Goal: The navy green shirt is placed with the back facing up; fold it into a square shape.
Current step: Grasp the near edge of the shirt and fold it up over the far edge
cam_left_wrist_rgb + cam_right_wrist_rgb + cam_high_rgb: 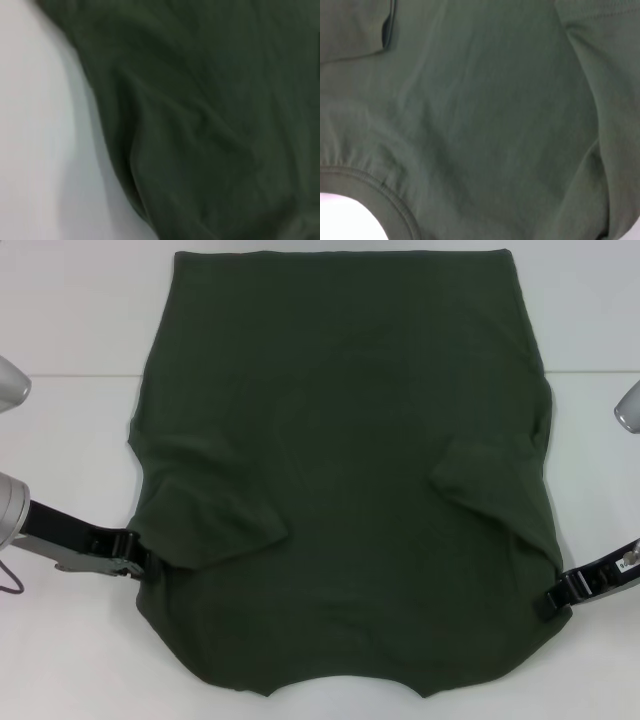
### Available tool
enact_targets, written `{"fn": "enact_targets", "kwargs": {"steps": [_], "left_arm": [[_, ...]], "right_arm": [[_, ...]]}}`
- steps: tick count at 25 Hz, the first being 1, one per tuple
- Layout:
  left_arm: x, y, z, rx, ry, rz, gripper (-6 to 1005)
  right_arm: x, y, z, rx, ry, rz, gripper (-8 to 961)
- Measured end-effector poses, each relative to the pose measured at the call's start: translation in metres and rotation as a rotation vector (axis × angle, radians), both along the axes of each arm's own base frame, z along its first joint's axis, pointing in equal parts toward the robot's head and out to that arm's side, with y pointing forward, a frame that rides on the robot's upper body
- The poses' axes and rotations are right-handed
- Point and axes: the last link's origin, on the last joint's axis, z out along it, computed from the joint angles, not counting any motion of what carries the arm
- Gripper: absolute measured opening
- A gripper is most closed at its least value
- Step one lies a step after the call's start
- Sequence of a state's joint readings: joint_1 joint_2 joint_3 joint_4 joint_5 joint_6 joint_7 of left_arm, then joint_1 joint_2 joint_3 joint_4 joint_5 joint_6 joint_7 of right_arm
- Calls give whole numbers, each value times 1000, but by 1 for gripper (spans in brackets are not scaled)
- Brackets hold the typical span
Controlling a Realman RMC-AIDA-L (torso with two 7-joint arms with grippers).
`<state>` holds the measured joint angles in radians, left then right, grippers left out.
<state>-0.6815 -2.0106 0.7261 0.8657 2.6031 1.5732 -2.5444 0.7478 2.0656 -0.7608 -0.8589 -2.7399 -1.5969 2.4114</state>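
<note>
the navy green shirt (345,470) is met at lower left and lower right edges by left end effector (140,562) and right end effector (556,598); grip states cannot be told. uneven lifting could skew the fold.

The navy green shirt (345,480) lies flat, back up, both sleeves folded inward.

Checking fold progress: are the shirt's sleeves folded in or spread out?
Folded in: both sleeves lie over the navy green shirt body, not on the table.
</note>
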Motion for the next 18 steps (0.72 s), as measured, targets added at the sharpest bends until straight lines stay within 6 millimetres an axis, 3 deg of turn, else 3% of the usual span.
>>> {"fn": "enact_targets", "kwargs": {"steps": [3,9,18], "left_arm": [[1,-1,1,-2,-17,-4,55],[0,-14,6,-63,-69,7,56],[-3,-49,9,-229,-232,26,55]], "right_arm": [[0,0,2,-3,2,14,49],[-4,-7,11,-75,45,59,49],[-5,-41,20,-297,134,129,49]]}}
